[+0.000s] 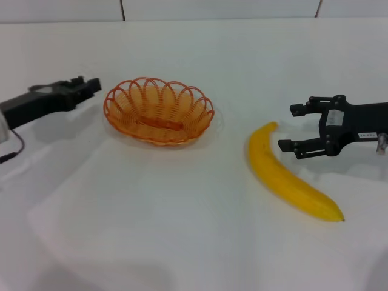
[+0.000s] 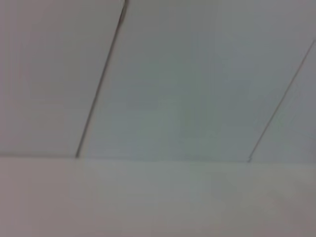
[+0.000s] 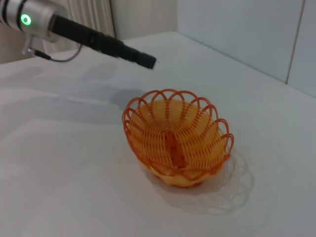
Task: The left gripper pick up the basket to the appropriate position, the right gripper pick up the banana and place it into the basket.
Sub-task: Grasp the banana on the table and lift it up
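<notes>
The orange wire basket [image 1: 159, 110] stands upright on the white table, left of centre in the head view; it also shows in the right wrist view [image 3: 177, 138] and holds nothing. The left gripper [image 1: 91, 85] hovers just left of the basket's rim, apart from it; it shows as a slim black bar in the right wrist view [image 3: 143, 59]. The yellow banana [image 1: 291, 176] lies flat on the table at the right. The right gripper [image 1: 291, 127] is open and empty, its jaws spread just right of the banana's upper end without touching it.
The white table [image 1: 182, 230] reaches back to a tiled wall [image 1: 218, 9]. A dark cable [image 1: 12, 151] trails from the left arm at the left edge. The left wrist view shows only the wall tiles [image 2: 187, 89] and the table's far edge.
</notes>
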### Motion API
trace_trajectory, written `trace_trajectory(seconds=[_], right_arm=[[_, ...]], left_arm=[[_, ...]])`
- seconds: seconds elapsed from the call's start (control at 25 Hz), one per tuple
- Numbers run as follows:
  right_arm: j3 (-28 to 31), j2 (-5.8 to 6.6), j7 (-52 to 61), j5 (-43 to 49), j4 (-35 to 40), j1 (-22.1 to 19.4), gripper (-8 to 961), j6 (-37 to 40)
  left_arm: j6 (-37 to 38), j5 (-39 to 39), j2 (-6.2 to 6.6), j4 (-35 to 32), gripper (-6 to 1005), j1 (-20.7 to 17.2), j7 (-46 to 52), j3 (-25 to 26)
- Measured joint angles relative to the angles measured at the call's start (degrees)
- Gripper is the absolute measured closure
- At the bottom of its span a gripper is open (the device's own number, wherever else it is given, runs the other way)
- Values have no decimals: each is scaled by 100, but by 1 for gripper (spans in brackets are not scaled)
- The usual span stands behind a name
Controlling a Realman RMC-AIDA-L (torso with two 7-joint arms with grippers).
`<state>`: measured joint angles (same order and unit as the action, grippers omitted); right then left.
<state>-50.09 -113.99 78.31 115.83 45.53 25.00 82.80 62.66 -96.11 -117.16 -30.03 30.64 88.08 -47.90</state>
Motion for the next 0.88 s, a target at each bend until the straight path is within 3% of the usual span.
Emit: trace_trajectory(seconds=[0.24, 0.44, 0.76, 0.88], right_arm=[[0, -22, 0, 0, 0, 0, 60, -17], [-6, -96, 106, -13, 17, 3, 61, -42], [-128, -193, 534, 78, 214, -16, 60, -67], [-734, -235, 1230, 92, 892, -241, 62, -24]], left_arm=[[493, 6, -2, -656, 540, -431, -248, -5], [904, 22, -5, -888, 540, -728, -1242, -54], [1394, 79, 12, -671, 540, -1087, -2590, -183], [1537, 235, 21, -404, 540, -1153, -2983, -131]])
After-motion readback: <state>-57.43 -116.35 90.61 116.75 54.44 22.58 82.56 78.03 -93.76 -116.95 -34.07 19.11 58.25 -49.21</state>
